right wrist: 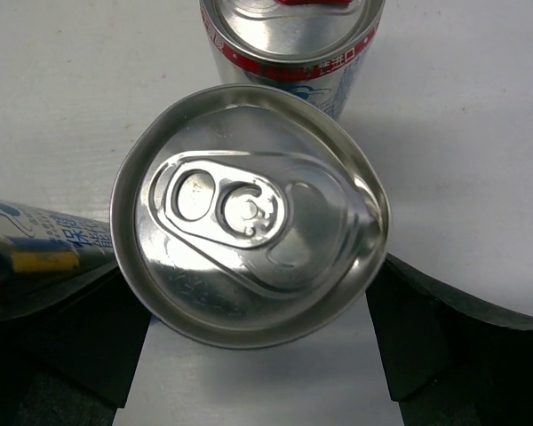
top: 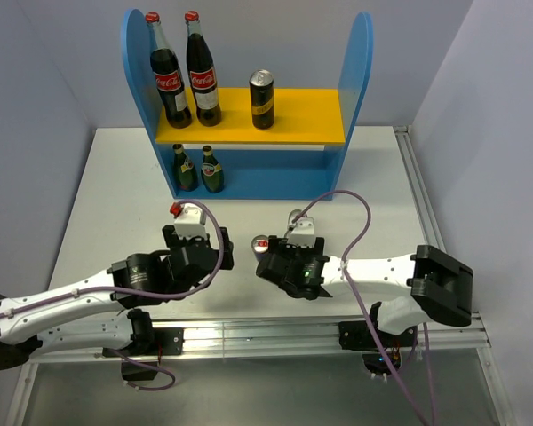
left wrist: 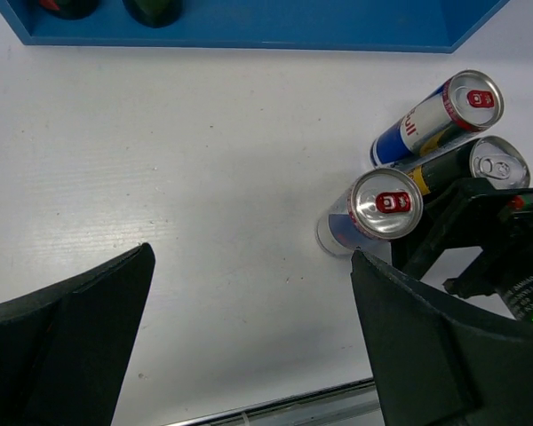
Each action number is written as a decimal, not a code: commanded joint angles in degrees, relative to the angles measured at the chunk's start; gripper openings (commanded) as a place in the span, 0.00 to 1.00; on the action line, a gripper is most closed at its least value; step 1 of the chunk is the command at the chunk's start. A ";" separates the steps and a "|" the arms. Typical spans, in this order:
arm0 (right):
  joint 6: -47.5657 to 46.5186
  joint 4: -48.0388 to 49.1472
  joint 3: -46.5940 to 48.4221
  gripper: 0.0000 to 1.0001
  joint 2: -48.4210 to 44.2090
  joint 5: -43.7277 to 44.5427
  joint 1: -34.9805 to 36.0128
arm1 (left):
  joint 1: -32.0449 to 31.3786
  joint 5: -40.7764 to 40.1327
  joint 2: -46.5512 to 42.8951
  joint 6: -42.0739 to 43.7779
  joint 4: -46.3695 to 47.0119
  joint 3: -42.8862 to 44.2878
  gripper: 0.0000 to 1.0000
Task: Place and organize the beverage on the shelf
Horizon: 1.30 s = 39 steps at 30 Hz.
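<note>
White tabletop [top: 115,195] runs between pale walls, with a blue two-tier shelf [top: 355,71] with rounded side panels at its far edge. Its yellow upper board [top: 311,115] carries a tall dark can with a silver lid [top: 263,100] beside two red-capped cola bottles [top: 171,75], and two short green glass bottles [top: 186,169] stand close together at the left of the lower tier. A second tall dark can [right wrist: 249,240], its lid plain silver with the tab flat, sits on the table between the black fingers [right wrist: 444,328] of the right gripper [right wrist: 249,293]; whether they press on it I cannot tell. Two slim silver-and-blue cans with red tabs [left wrist: 384,206] [left wrist: 449,111] stand just beside it. The left gripper [left wrist: 250,266] hovers spread wide and empty, left of the cans.
</note>
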 commanded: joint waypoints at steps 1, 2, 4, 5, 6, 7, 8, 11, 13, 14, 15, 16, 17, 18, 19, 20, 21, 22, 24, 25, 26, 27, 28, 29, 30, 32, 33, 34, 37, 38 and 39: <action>0.71 3.58 0.91 1.00 1.70 4.31 -0.53 | -1.02 -2.44 -1.87 -2.07 -0.66 -0.36 0.99; 1.06 3.67 1.08 0.99 2.49 5.18 -0.61 | -1.37 -2.70 -1.87 -2.34 -0.92 -0.36 0.99; 2.38 3.32 1.26 0.99 3.11 6.24 -0.79 | -1.90 -3.31 -1.87 -2.95 -1.54 -0.53 0.99; 3.51 3.05 1.17 0.98 3.63 7.12 -0.70 | -2.34 -3.58 -1.78 -3.21 -1.80 -0.62 0.99; 4.13 2.79 1.26 0.98 3.99 7.65 -0.88 | -2.60 -4.02 -1.43 -3.74 -2.33 -0.62 0.99; 4.84 2.44 1.35 0.97 4.08 8.17 -0.79 | -3.04 -4.19 -1.34 -4.09 -2.68 -0.62 0.99; 6.06 1.91 1.35 0.96 4.43 9.22 -0.88 | -3.22 -4.46 -1.17 -4.62 -2.95 -0.62 0.99; 7.83 1.30 1.26 0.94 4.87 10.37 -0.88 | -4.10 -5.25 -0.64 -5.50 -3.91 -0.54 0.99; 8.88 0.60 1.26 0.92 5.31 11.16 -0.79 | -4.63 -5.77 -0.55 -5.85 -4.53 -0.45 0.99; 10.19 -0.37 1.35 0.88 5.48 11.34 -0.88 | -4.80 -5.95 -0.64 -6.11 -4.62 -0.45 0.99; 10.73 -0.81 1.52 0.85 5.66 11.52 -0.79 | -4.89 -6.04 -0.64 -6.20 -4.71 -0.53 0.99; 11.08 -1.08 1.52 0.82 6.10 11.87 -0.88 | -5.15 -6.22 -0.81 -6.21 -4.71 -0.53 0.99; 11.87 -1.86 1.70 0.74 6.27 11.87 -0.88 | -5.24 -6.22 -0.73 -6.29 -4.71 -0.62 0.99; 12.40 -2.31 1.70 0.70 6.45 12.13 -0.79 | -5.33 -6.22 -0.99 -6.29 -4.62 -0.71 0.99; 12.92 -2.75 1.70 0.65 6.71 12.22 -0.88 | -5.42 -6.30 -1.08 -6.38 -4.71 -0.80 0.99; 13.36 -2.92 1.70 0.58 6.89 12.14 -0.88 | -5.51 -6.48 -0.99 -6.56 -4.71 -0.80 0.99; 13.63 -3.27 1.70 0.55 6.98 12.05 -0.88 | -5.51 -6.48 -1.08 -6.56 -4.88 -0.89 0.99; 13.81 -3.54 1.70 0.53 7.15 11.70 -0.79 | -5.51 -6.66 -0.99 -6.64 -4.88 -0.80 0.99; 14.42 -3.98 1.53 0.47 7.33 11.43 -0.79 | -5.68 -6.74 -1.08 -6.91 -5.23 -0.97 0.99; 14.51 -4.24 1.44 0.44 7.33 11.35 -0.70 | -5.77 -6.75 -1.08 -7.00 -5.32 -0.89 0.99; 14.95 -4.94 1.52 0.37 7.33 11.00 -0.70 | -5.77 -6.75 -1.08 -7.00 -5.32 -0.80 0.99; 15.13 -5.30 1.52 0.28 7.07 10.82 -0.62 | -5.77 -6.75 -0.99 -7.08 -5.58 -0.62 0.99; 15.65 -6.17 1.61 0.20 6.37 10.64 -0.53 | -5.86 -6.66 -0.90 -7.08 -5.85 -0.36 0.99; 16.96 -8.35 2.05 0.14 6.02 10.55 -0.27 | -5.86 -6.57 -0.73 -7.17 -6.02 0.34 0.99; 17.41 -9.59 2.40 0.10 5.40 10.47 0.26 | -5.95 -6.57 -0.64 -7.26 -6.55 0.95 0.99; 18.98 -14.15 4.06 0.03 3.12 10.29 0.70 | -6.04 -6.48 -0.20 -7.70 -9.09 2.36 0.99; 19.26 -15.92 4.77 0.02 2.24 10.12 1.05 | -6.04 -6.48 0.50 -7.87 -10.32 4.28 0.99; 19.78 -18.02 5.73 0.01 0.41 10.20 1.58 | -6.04 -6.74 0.94 -7.96 -13.03 5.34 0.99; 22.33 -26.72 9.69 0.00 -3.81 11.34 2.81 | -6.12 -8.84 2.43 -9.45 -18.31 9.12 0.99; 22.86 -30.31 10.74 0.00 -4.96 11.61 3.07 | -6.12 -9.29 2.70 -10.33 -21.20 9.66 0.99; 22.86 -32.00 13.10 0.00 -6.02 11.96 3.51 | -6.12 -9.73 2.79 -10.68 -22.19 10.44 0.99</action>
